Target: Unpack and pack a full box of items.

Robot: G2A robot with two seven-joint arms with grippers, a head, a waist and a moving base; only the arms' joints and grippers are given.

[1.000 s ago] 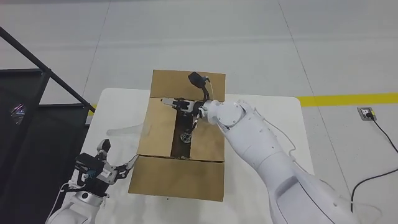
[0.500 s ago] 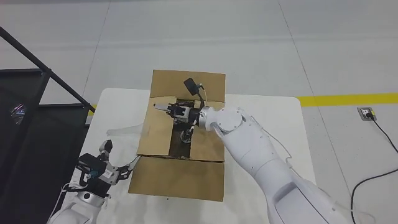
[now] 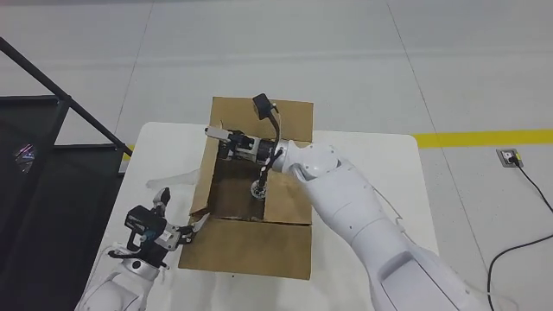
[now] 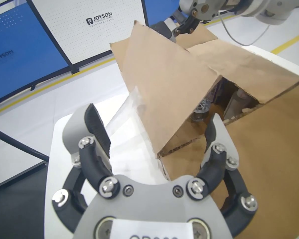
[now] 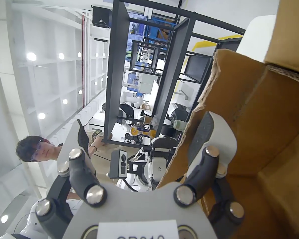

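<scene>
Nearest me, my left gripper [image 4: 155, 125] [image 3: 181, 209] hangs wide open and empty-handed. It has crept in to the near corner of the cardboard box [image 3: 246, 246], which sits mid-table [image 3: 164, 155]. The box's side flap [image 4: 164, 83] [image 3: 205, 186] lay flat a second ago and now tilts up, widening the gap onto the packed items [image 4: 201, 110]. Farthest off, my right gripper [image 5: 142, 130] [image 3: 216, 132] has swept over from the centre seam. It stands unclenched with that flap's edge between its fingers. Unpacking, I judge, is only beginning: the opposite flap [image 3: 289, 194] still covers half the opening.
</scene>
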